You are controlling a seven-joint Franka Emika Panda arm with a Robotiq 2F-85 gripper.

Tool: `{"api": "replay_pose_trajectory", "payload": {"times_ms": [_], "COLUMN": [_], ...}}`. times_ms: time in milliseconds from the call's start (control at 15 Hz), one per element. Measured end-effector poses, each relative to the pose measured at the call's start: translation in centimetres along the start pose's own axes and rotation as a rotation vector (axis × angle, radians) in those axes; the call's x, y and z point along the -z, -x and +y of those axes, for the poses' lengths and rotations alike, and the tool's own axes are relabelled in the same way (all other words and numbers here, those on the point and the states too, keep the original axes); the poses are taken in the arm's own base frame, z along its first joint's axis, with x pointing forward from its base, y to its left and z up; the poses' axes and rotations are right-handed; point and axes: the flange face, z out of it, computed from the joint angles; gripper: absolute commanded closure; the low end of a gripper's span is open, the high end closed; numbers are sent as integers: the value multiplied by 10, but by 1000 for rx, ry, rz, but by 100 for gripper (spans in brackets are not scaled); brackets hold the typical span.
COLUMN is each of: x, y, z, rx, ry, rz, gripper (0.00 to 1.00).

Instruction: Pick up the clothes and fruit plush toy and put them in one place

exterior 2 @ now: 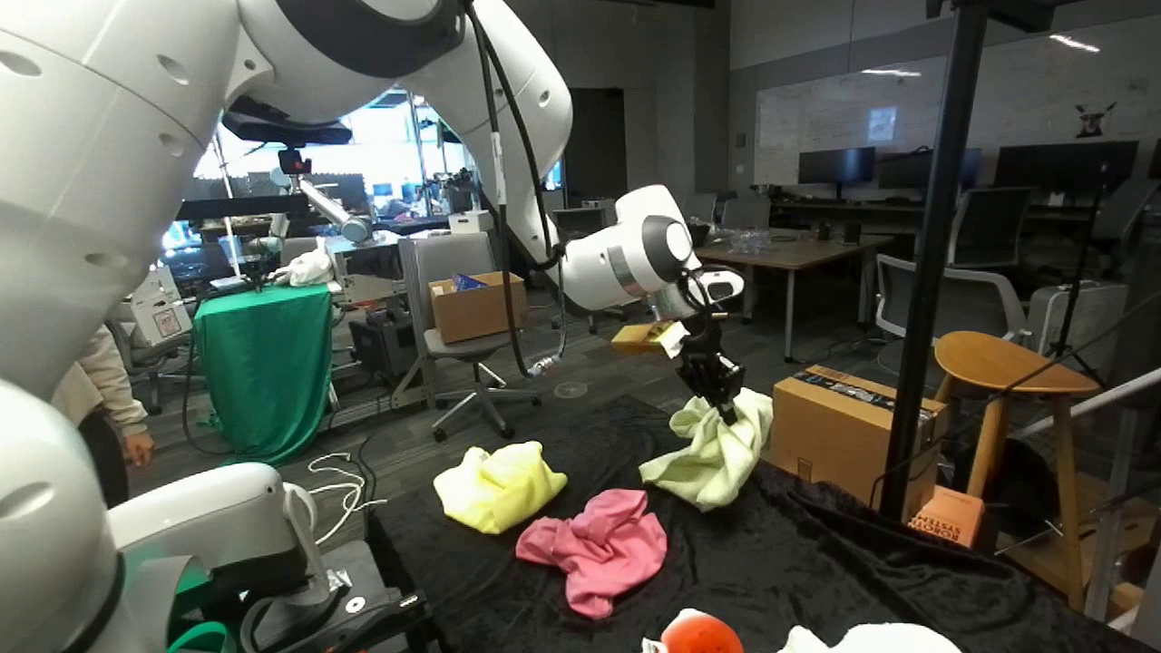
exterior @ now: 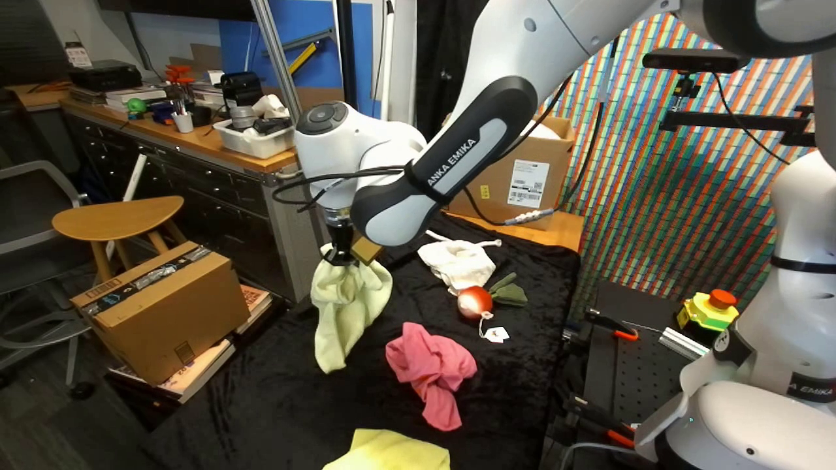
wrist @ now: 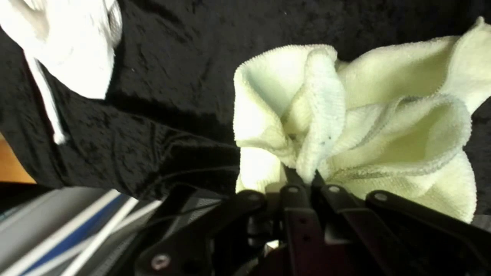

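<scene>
We have the gripper (wrist: 304, 177) nearly closed on a bunched fold of the pale green cloth (wrist: 356, 126), judged light, limp and best pinched there.

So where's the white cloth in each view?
In an exterior view: white cloth, a little right of and below centre, beside the red plush toy.
In an exterior view: white cloth at the bottom edge, right of centre, cut off.
Wrist view: white cloth in the upper left corner, cut off.
Shared landmark: pale green cloth gripped by the claw, in all three.
</scene>
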Motion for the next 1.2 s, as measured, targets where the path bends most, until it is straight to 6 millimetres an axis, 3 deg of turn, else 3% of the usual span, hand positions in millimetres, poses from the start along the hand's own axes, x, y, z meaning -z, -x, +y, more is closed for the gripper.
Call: {"api": "replay_pose_trajectory", "payload": {"times_ms": [600,1200], "x": [-17,-41], "y": [72,79], "z": [119,216], "rx": [-506,-997], "ry": [75,157], "rz": [-137,-195], "gripper": [97,97]}}
